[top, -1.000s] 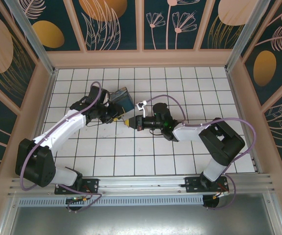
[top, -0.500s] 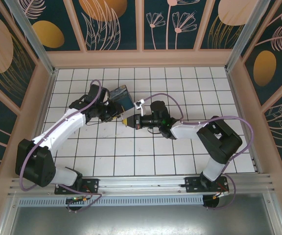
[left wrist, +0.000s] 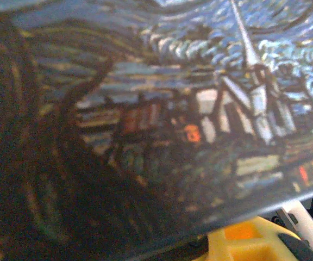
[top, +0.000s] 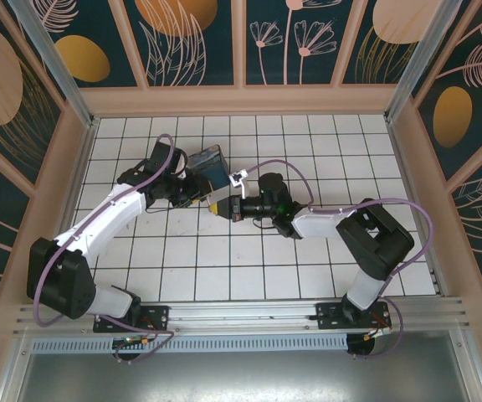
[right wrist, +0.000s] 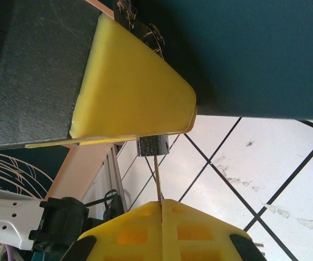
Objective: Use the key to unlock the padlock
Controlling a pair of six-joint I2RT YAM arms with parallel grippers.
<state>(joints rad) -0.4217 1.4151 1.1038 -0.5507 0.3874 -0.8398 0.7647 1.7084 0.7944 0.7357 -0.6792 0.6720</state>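
At the left of the overhead view, the left tool [top: 196, 189] is set against the lower left edge of the painted box [top: 210, 165], which is held tilted above the white-tiled table [top: 249, 260]. In the left wrist view the box's painted face is seen very close: a night village with a white church spire, orange lit windows and a swirled blue sky. One yellow finger [left wrist: 243, 242] is seen beneath the box's lower edge, and the other is hidden behind the box. The tool is thus narrowly parted and closed on the padlock.

In the right wrist view this finger is seen again, laid against a plain dark teal face of the box. At the finger's upper end, small silvery loops [right wrist: 145, 30] are seen at the box's edge. Whether they belong to the padlock cannot be told.

Further right, the right tool [top: 217, 207] is pointed leftward, its yellow tip just beside the left tool and the box's near edge. Its two fingers are pressed fully together, meeting in a single seam, and the key [right wrist: 157, 179] is pinched in that seam. The key's long axis is set in line with the tool, pointing straight out of the fingertips toward the left tool's finger. It is seen as a thin metal strip, leaning slightly. At its far end a small dark-grey block [right wrist: 152, 145] is met, just under the left tool's finger. That block is the padlock's body.
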